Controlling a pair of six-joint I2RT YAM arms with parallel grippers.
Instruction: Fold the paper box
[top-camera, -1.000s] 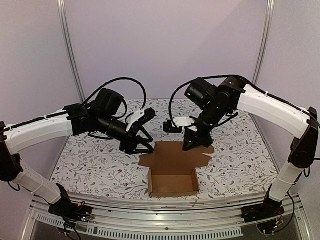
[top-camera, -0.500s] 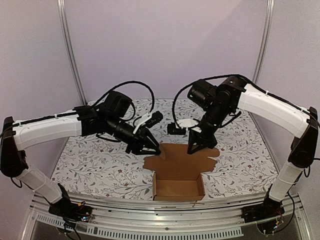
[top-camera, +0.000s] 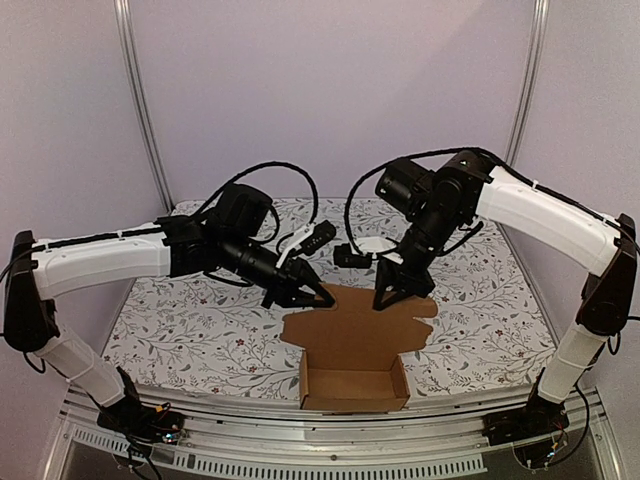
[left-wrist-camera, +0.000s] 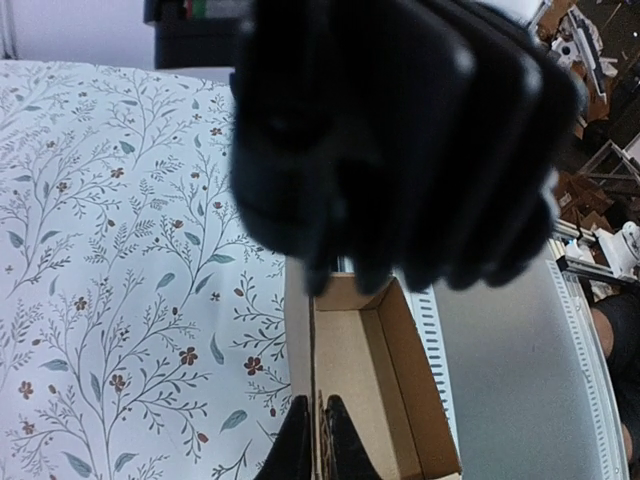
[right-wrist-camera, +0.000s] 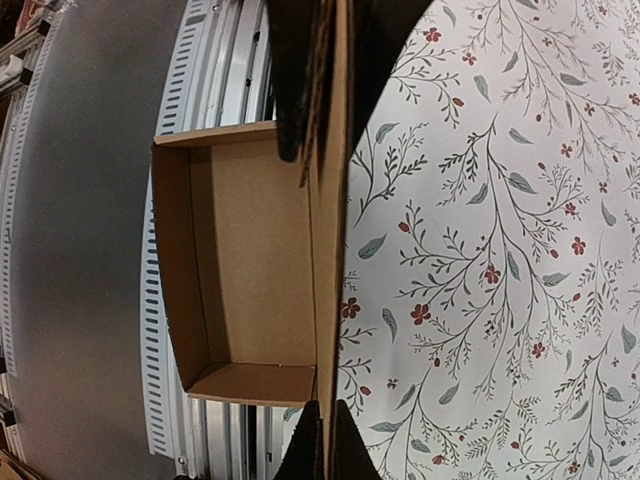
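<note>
Pinching 1 paper box (top-camera: 355, 335): left end effector (top-camera: 325, 297), right end effector (top-camera: 389, 298).

The table (top-camera: 150, 350) is covered by a white cloth (right-wrist-camera: 500, 250) printed with leafy twigs and small red flowers. The paper box (top-camera: 352, 378), an open brown cardboard tray with its lid flap spread rearward, is seen at the near edge.

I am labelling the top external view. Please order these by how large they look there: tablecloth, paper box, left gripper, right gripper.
1. tablecloth, by far the largest.
2. paper box.
3. left gripper and right gripper: both look about the same size, so I do not rank them.
</note>
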